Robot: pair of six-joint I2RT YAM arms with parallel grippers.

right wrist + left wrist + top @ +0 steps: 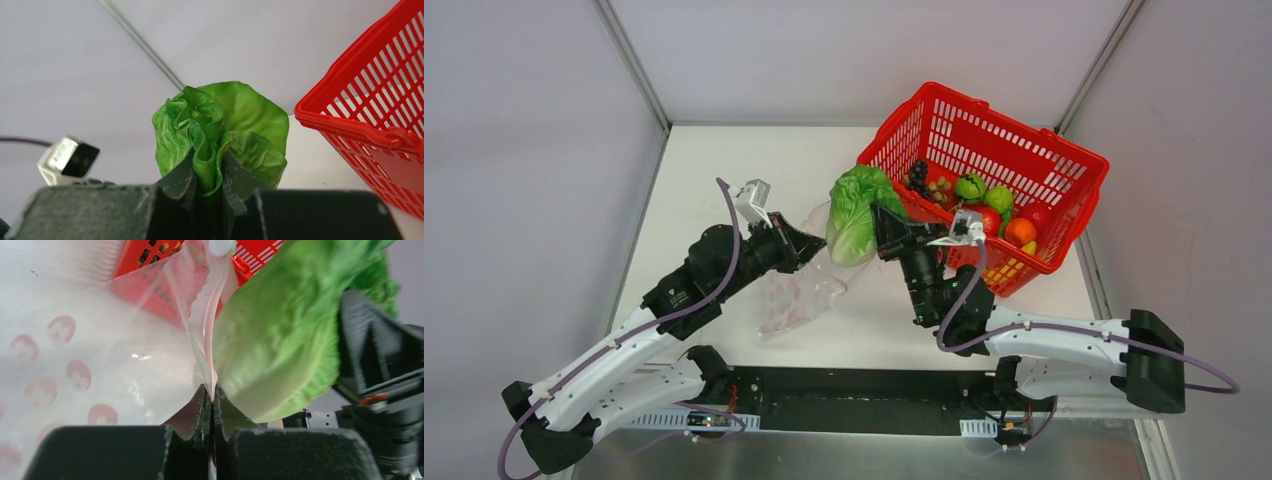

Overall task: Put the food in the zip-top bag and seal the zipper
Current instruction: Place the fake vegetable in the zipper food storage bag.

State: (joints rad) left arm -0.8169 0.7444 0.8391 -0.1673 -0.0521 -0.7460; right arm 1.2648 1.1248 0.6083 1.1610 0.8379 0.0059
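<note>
Closest to the left wrist lens, the left end effector (212, 399) is pinched fully together on the mouth edge of the zip-top bag (95, 355). It holds that edge up off the surface (724, 170), most likely so the mouth stands open toward the incoming food.

By size, the red mesh basket (1064, 165) comes first. It sits tilted at the far right of the surface and holds the other food: dark grapes (918, 176) and the round fruits (984, 195), 2 green, 2 red and 1 orange.

Next is the bag, clear and crinkled with pale red dots, trailing from the left end effector down to the surface between the 2 arms.

Then comes the lettuce (856, 212), clamped at its leafy part by the right end effector (207, 167), which is narrowed onto a fold of leaf. It hangs in the air just beside the bag's mouth, seemingly lined up to go in.

Smallest is the zipper (214, 325), a thin pink strip rising from the left fingertips, not yet sealed.

Whether the lettuce has crossed the mouth cannot be told, because the film is clear and the left wrist view is blurred. The bag's far lip is hard to trace. The right wrist hides part of the basket's contents, and the right wrist view cuts the basket off
</note>
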